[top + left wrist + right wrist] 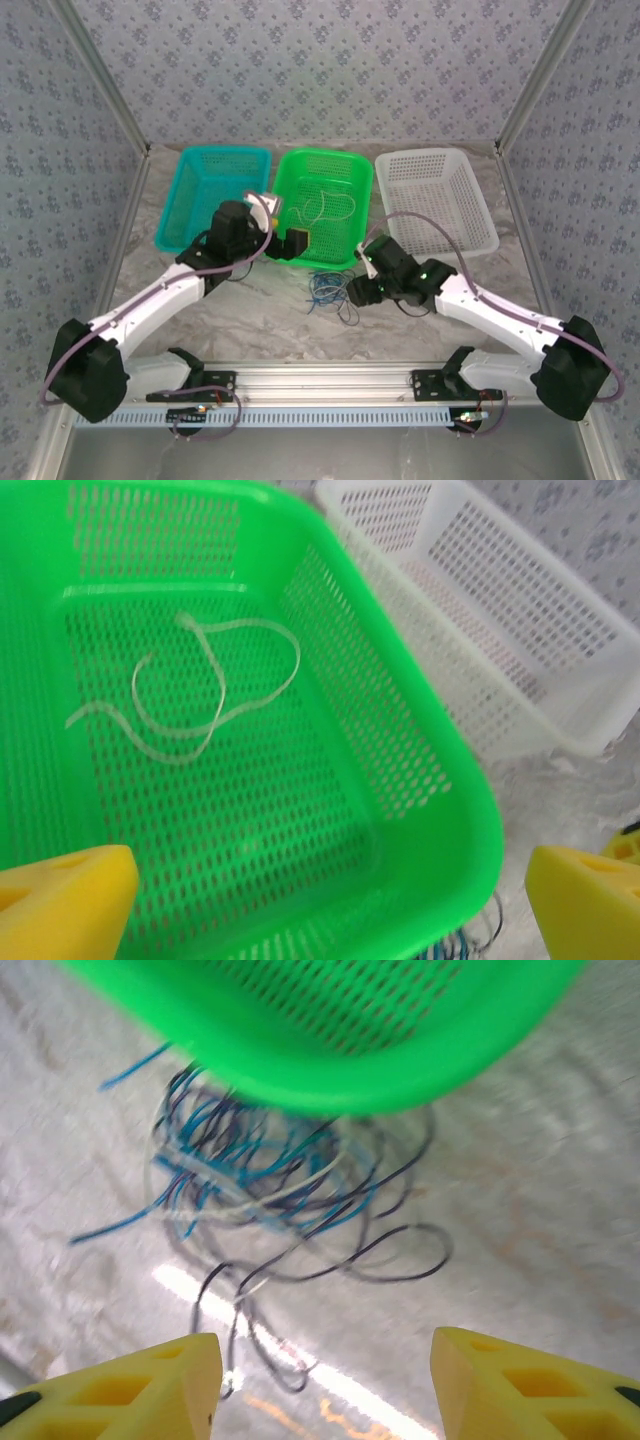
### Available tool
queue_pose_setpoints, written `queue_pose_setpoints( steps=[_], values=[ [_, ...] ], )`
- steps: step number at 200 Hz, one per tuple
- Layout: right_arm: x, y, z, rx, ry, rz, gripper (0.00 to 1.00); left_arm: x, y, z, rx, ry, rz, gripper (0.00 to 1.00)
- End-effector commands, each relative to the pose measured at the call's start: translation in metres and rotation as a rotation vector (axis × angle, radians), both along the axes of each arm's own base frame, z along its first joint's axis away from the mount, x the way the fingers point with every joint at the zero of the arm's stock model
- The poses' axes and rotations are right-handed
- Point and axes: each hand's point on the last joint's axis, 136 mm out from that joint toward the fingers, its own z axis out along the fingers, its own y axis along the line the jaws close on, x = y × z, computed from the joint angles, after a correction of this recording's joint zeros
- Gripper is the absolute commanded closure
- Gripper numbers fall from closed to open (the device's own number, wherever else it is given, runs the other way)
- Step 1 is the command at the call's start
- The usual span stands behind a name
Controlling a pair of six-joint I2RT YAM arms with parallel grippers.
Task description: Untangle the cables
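Main tangle of cables (270,1180) sits on the table (270,310), at 6 o'clock of the green basket (318,153), right against its near lip. One whitish cable (200,695) lies loose inside that basket. Right gripper (325,1380) hovers at 3 o'clock of the tangle, fingers apart, nothing in them. Left gripper (330,905) is over the basket's near end, also apart and empty.

Risk: a pinch takes several strands and the whole knot drags, or it snags the lip and shifts the basket.

Right wrist view is blurred, so the strand count is unreadable. The tangle's far edge is hidden under the lip.
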Motion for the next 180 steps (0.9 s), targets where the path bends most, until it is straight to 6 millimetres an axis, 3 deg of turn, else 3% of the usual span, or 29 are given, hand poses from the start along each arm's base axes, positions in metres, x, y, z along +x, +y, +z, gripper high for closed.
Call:
queue_pose_setpoints(
  steps=[1, 31, 69, 109, 130, 144, 180],
  values=[
    [-0.010, 0.018, 0.001, 0.077, 0.025, 0.004, 0.40, -0.002, 0.005, 0.013, -0.043, -0.039, 0.039, 0.01],
    [-0.013, 0.032, -0.011, 0.091, 0.045, 0.025, 0.41, -0.008, 0.006, 0.006, -0.045, -0.020, 0.046, 0.01],
    [-0.012, 0.034, -0.034, 0.025, 0.083, 0.028, 0.54, -0.012, 0.009, 0.001, -0.041, -0.013, 0.057, 0.01],
    [-0.015, 0.037, -0.035, 0.050, 0.070, 0.053, 0.88, -0.014, 0.014, 0.002, -0.043, -0.017, 0.073, 0.01],
    [-0.022, 0.041, -0.018, 0.125, 0.045, 0.101, 1.00, -0.015, 0.015, 0.003, -0.048, -0.022, 0.075, 0.01],
    [-0.028, 0.043, 0.001, 0.182, 0.015, 0.142, 1.00, -0.016, 0.014, 0.002, -0.047, -0.023, 0.070, 0.01],
    [-0.042, 0.041, 0.072, 0.341, -0.122, 0.227, 1.00, -0.021, 0.008, 0.003, -0.027, -0.037, 0.033, 0.01]
  ],
)
